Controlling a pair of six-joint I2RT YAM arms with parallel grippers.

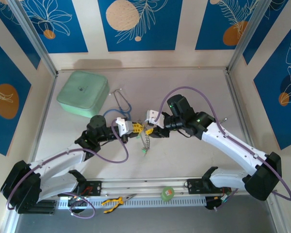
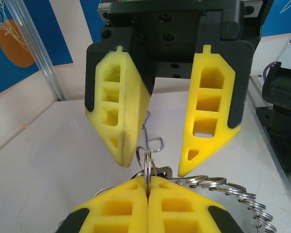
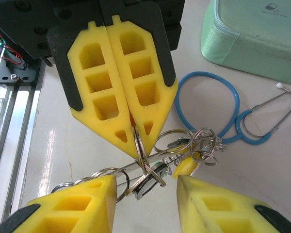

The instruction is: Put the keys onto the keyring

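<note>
My left gripper [image 1: 132,127] is shut on a small split ring [image 2: 148,164] of the keys, its yellow pads pressed together around it. The ring stands upright above the pads. In the right wrist view the left gripper [image 3: 137,147] points down at the bunch. A dark-headed key [image 3: 148,182] and a yellow tag [image 3: 185,166] hang at the thin silver wire of the keyring [image 3: 129,166]. My right gripper [image 3: 144,182] is open, its fingers either side of that key and apart from it. More keys [image 1: 145,141] dangle below both grippers.
A blue stethoscope [image 3: 218,111] lies just behind the bunch, with a mint-green case [image 1: 82,93] at the back left. Yellow-handled pliers [image 1: 112,202] and a green tape roll [image 1: 168,193] rest on the front rail between the arm bases.
</note>
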